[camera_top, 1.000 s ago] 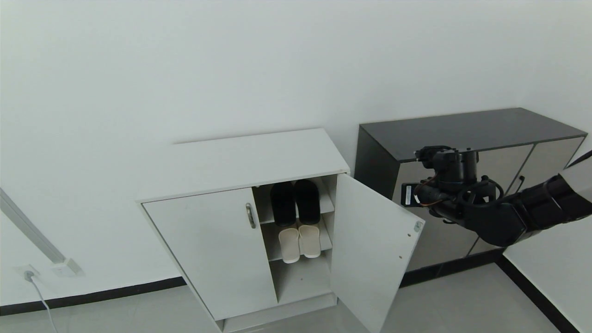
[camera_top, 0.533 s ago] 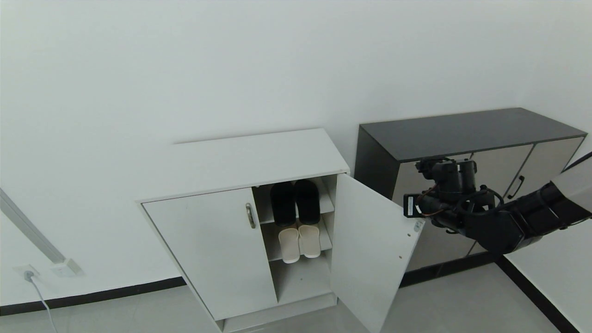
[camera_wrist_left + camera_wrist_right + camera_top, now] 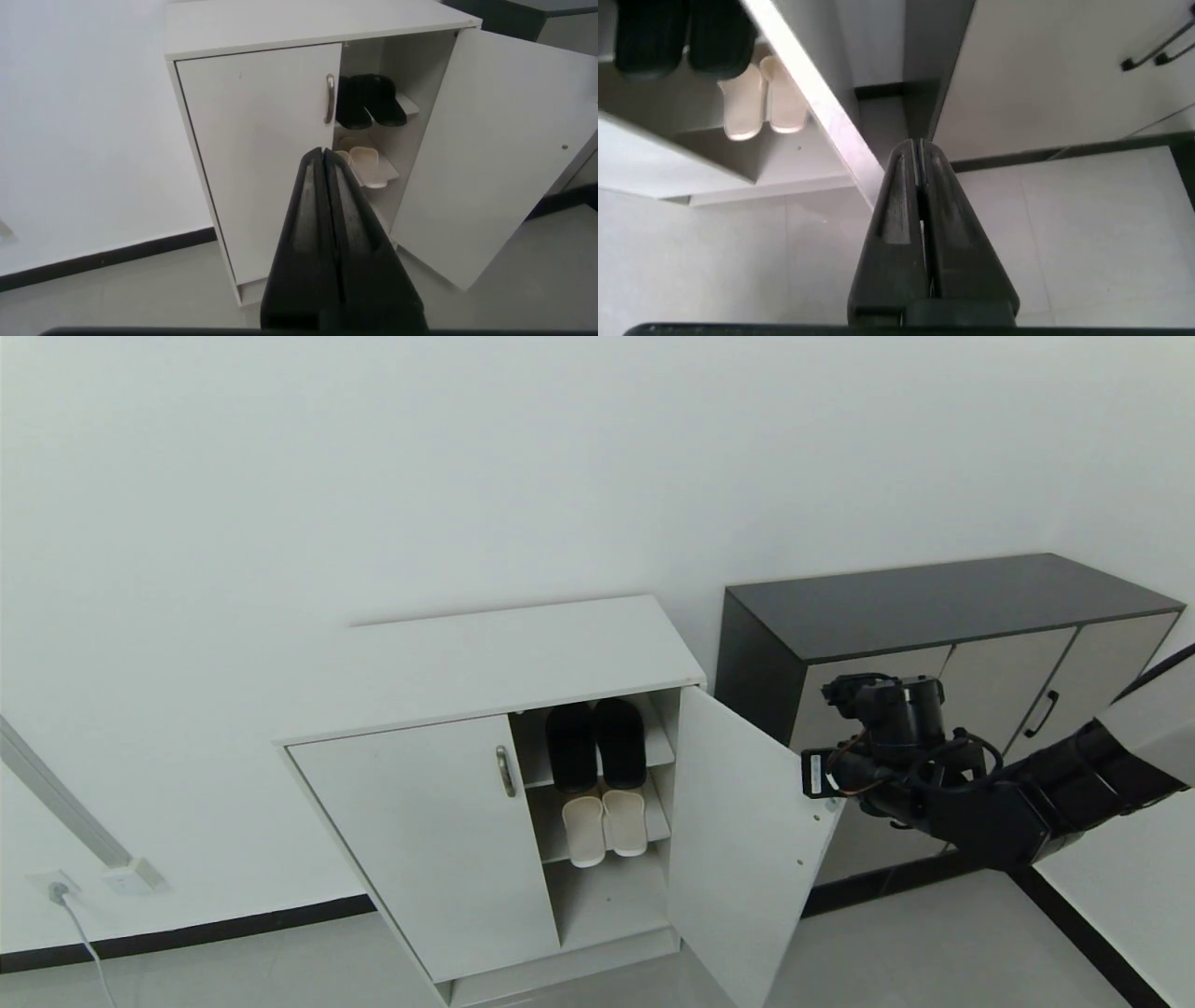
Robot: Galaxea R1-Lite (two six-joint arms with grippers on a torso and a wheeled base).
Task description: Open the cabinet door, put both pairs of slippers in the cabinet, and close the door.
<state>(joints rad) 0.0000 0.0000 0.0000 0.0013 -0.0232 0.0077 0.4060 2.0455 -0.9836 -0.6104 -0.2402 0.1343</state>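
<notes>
Place: you see a plain indoor room — home entry or test room, you can't tell which.
Furniture: white cabinet (image 3: 485, 663) shelving black slippers (image 3: 597, 742) and cream slippers (image 3: 605, 823); dark sideboard (image 3: 934, 597) just beside it.
Fittings: bare wall (image 3: 467, 476), grey floor (image 3: 934, 952), black skirting (image 3: 187, 933), wall socket (image 3: 56, 887).

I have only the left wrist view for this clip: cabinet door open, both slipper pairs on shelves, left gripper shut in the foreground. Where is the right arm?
Observer: In the head view, the right gripper is at the upper free edge of the open cabinet door, with the arm coming in from in front of a dark cabinet.
Operator: Is it gripping the door?
Observer: No. The right wrist view shows its fingers shut together and holding nothing, and the door's edge runs just past the tips. I cannot tell whether they touch it.
</notes>
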